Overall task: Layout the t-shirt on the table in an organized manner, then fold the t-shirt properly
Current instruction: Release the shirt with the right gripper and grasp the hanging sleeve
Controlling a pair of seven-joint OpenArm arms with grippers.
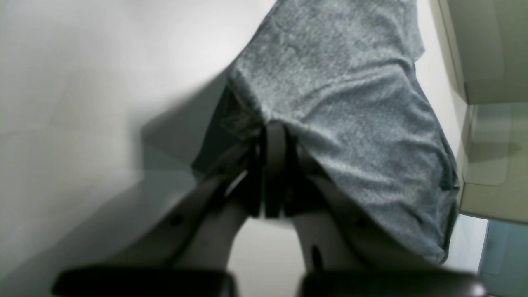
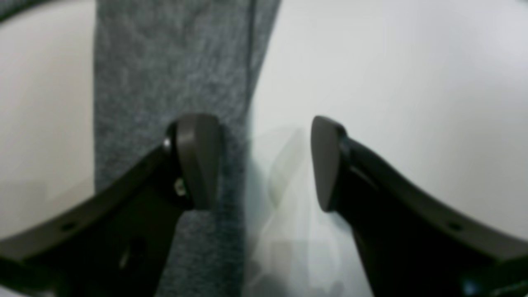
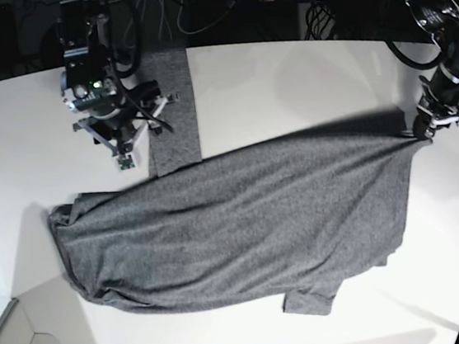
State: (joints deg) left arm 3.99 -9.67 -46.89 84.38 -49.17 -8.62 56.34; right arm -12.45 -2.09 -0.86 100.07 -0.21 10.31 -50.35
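white table (image 3: 286, 82) under spread grey t-shirt (image 3: 235, 221), dark cable-cluttered backdrop (image 3: 219, 7)

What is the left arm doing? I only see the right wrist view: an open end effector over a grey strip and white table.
Observer: The left end effector is shut on a corner of the t-shirt, lifting it slightly off the table.
Operator: Is the shirt spread out?
Observer: Mostly. In the base view its body lies stretched across the table, and one sleeve sticks out from its near edge.
Operator: What is my grey strip?
Observer: The same fabric. The strip runs from the shirt body to the table's far edge, and your right end effector hangs at the side of it.
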